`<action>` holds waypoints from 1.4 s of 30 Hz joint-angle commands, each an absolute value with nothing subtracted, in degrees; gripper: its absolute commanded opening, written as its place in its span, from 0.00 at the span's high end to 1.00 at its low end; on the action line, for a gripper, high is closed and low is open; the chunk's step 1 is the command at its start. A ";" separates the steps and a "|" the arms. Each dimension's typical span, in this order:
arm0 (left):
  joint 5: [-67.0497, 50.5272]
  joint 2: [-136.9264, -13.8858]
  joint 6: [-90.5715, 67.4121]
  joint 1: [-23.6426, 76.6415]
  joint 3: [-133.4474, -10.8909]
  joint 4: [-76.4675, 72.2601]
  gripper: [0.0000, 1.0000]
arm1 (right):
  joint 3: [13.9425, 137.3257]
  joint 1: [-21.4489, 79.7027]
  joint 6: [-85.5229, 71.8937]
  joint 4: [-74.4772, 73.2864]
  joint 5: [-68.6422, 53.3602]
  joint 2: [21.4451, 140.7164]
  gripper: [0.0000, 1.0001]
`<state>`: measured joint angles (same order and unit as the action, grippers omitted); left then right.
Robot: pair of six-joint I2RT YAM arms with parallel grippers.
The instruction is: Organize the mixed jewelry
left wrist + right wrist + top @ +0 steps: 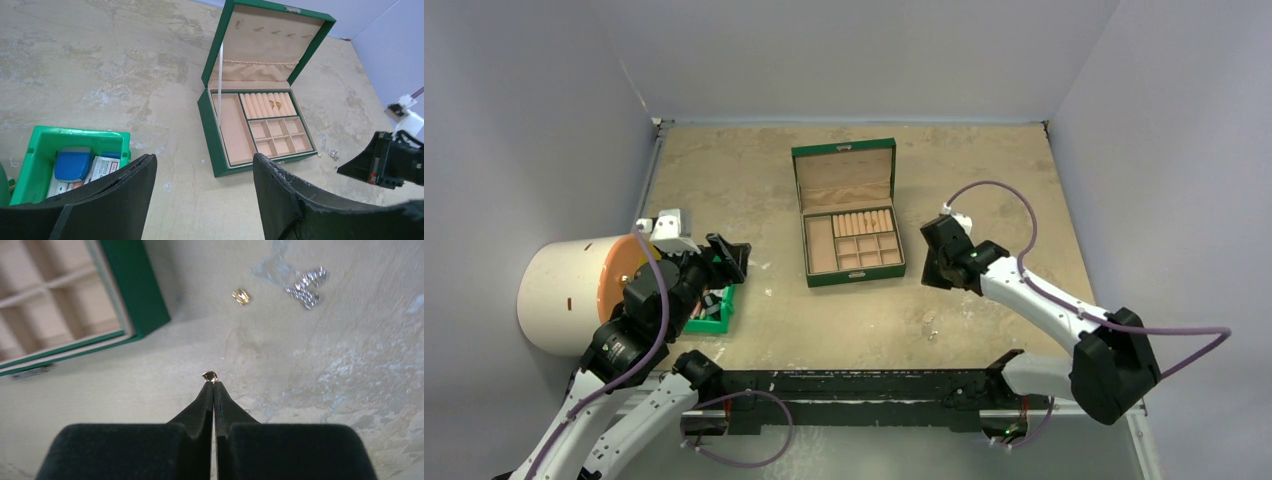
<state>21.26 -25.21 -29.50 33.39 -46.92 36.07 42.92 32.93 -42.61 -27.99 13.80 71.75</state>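
Where the right gripper [213,384] clenches tip to tip, a tiny gold ring [210,375] sits pinched at its very ends; a second small gold ring [241,296] and a short silver chain [306,285] lie beyond on the mottled tan table [350,390]. Left gripper [204,161] gapes, holding nothing.

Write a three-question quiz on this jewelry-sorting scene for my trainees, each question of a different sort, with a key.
1. Fill in the blank: the lid of the green box stands ____.
2. True or false: the right gripper is shut on a small gold piece.
3. Where does the silver chain lie?
A) inside the green box
B) on the table, near a gold ring
C) in the plastic bin

Key: 1 open; 2 true; 3 B.
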 commanded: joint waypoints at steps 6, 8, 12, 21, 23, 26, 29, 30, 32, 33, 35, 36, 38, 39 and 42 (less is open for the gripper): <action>21.80 -24.70 -30.20 33.05 -46.71 33.40 0.30 | 56.56 32.74 -32.74 -31.32 11.41 70.16 1.00; 21.88 -24.63 -30.21 33.04 -46.65 33.40 0.30 | 58.79 32.70 -30.92 -31.03 10.47 71.74 1.00; 22.10 -24.46 -30.10 33.02 -46.70 33.46 0.30 | 62.90 32.74 -29.74 -31.08 9.44 75.72 1.00; 22.88 -23.40 -30.23 33.02 -46.55 33.57 0.30 | 68.20 32.70 -29.20 -28.07 5.28 85.88 1.00; 23.06 -23.32 -30.23 33.04 -46.56 33.62 0.30 | 69.33 32.70 -29.09 -27.48 4.78 87.97 1.00; 23.28 -23.14 -30.30 33.05 -46.58 33.66 0.30 | 71.17 32.71 -29.17 -27.09 4.40 91.23 1.00; 23.41 -22.79 -30.32 33.05 -46.54 33.66 0.29 | 73.19 32.67 -29.19 -26.92 5.05 94.13 1.00; 23.63 -22.65 -30.28 33.05 -46.50 33.73 0.29 | 73.85 32.62 -29.26 -26.88 5.40 95.00 1.00; 23.81 -22.59 -30.32 33.05 -46.50 33.77 0.28 | 75.32 32.63 -29.09 -27.01 5.54 96.76 1.00; 23.88 -22.59 -30.39 32.98 -46.54 33.80 0.27 | 75.97 32.61 -29.16 -26.97 5.77 97.69 1.00; 23.91 -22.63 -30.41 33.03 -46.54 33.86 0.27 | 76.99 32.61 -29.21 -26.86 6.43 99.31 1.00; 23.91 -22.59 -30.41 33.03 -46.53 33.84 0.27 | 77.49 32.62 -29.33 -27.07 6.68 100.24 1.00; 24.10 -22.59 -30.41 32.99 -46.58 33.84 0.27 | 78.30 32.61 -29.56 -27.34 6.81 101.97 1.00; 24.15 -22.47 -30.48 33.02 -46.54 33.84 0.27 | 78.43 32.62 -29.61 -27.29 6.71 102.48 1.00; 24.32 -22.50 -30.50 33.05 -46.54 33.93 0.26 | 78.49 32.61 -29.95 -27.08 6.70 103.28 1.00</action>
<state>23.16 -22.94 -29.58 33.39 -46.48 36.10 76.29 32.93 -29.95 -27.14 5.45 103.00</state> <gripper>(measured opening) 0.733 0.004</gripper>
